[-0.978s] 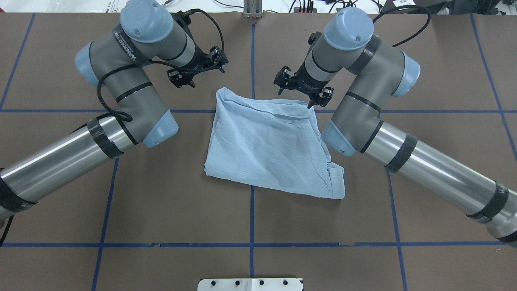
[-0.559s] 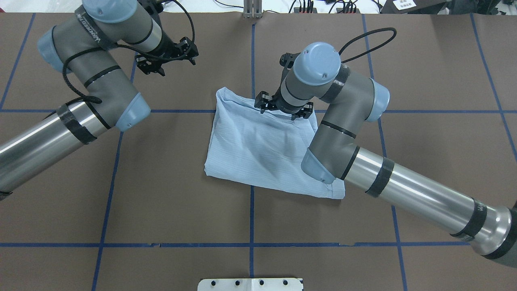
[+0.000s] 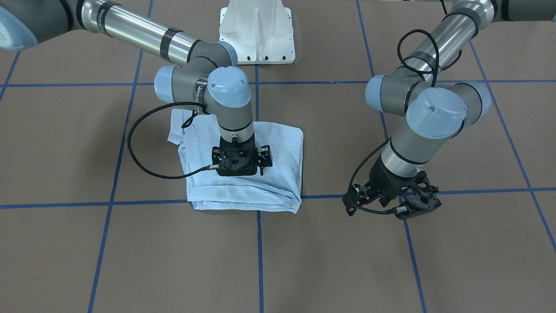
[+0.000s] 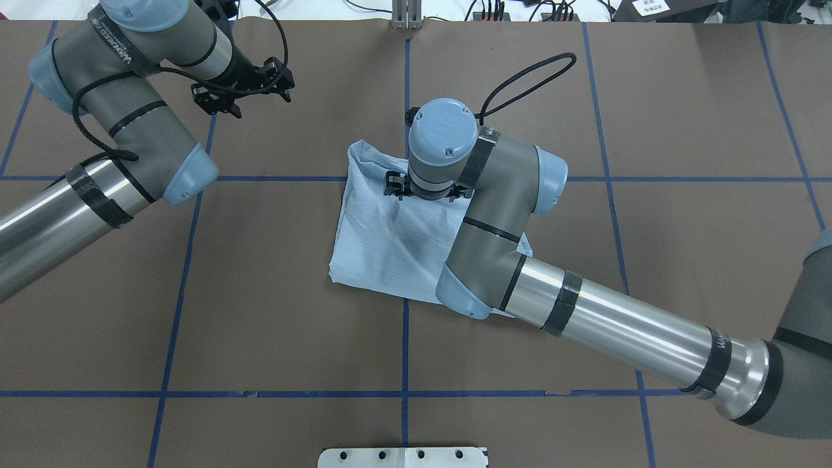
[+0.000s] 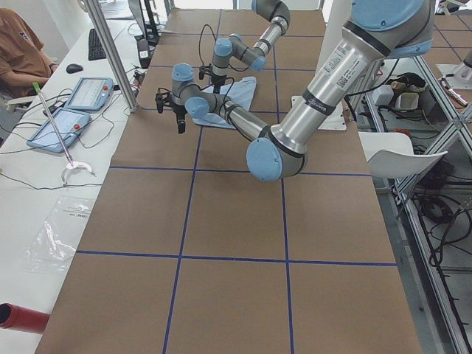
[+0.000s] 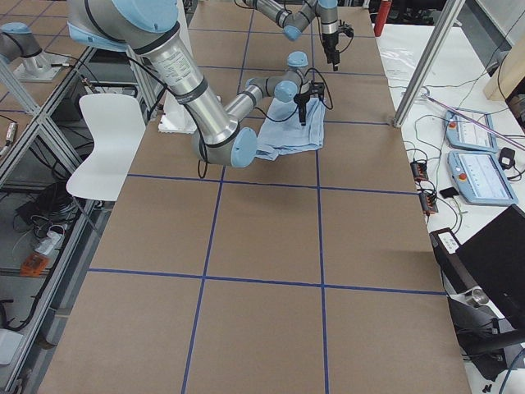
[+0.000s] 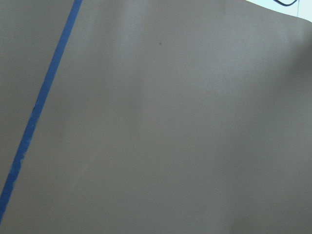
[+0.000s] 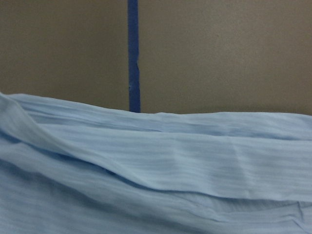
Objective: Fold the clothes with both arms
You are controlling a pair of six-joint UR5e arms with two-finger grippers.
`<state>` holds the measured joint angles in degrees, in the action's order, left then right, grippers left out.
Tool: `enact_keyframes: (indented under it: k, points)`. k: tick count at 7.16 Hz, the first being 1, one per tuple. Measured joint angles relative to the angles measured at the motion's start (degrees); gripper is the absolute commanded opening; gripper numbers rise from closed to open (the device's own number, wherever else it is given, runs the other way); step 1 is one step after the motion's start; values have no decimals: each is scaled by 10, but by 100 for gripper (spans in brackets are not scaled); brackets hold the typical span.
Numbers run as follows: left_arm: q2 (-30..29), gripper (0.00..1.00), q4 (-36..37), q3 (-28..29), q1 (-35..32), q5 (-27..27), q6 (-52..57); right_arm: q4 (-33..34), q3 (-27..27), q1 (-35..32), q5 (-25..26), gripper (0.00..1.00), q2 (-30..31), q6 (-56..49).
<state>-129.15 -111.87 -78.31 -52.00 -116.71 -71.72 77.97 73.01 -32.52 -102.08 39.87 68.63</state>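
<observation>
The light blue shirt [image 4: 380, 244] lies folded into a rough square at the table's middle, also in the front view [image 3: 284, 145] and the right wrist view [image 8: 156, 165]. My right gripper [image 4: 426, 190] points straight down over the shirt's far part, low on or just above the cloth [image 3: 240, 167]. Its jaws look spread and grip nothing that I can see. My left gripper [image 4: 242, 97] hangs open and empty over bare table, far left of the shirt [image 3: 391, 208]. The left wrist view shows only table.
The white pedestal base [image 3: 256, 30] stands at the robot's side of the table. Blue tape lines [image 4: 404, 364] cross the brown table top. My right forearm [image 4: 617, 331] lies over the shirt's near right corner. Tablets [image 5: 74, 103] and a person [image 5: 18, 48] are beyond the far edge.
My right gripper has swung left from the shirt's far right corner to over its far middle and lowered. My left gripper has drawn away to the far left.
</observation>
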Motion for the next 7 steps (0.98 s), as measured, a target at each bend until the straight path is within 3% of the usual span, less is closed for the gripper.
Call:
enact_keyframes:
  k: [4,7]
  points:
    - [-1,100,0,-1,0,0,-5,-14,-80,-10,36,100,-43,-12]
    - [-2,100,0,-9,1,0,-7,-102,-146,-51,51,100,-61,-27]
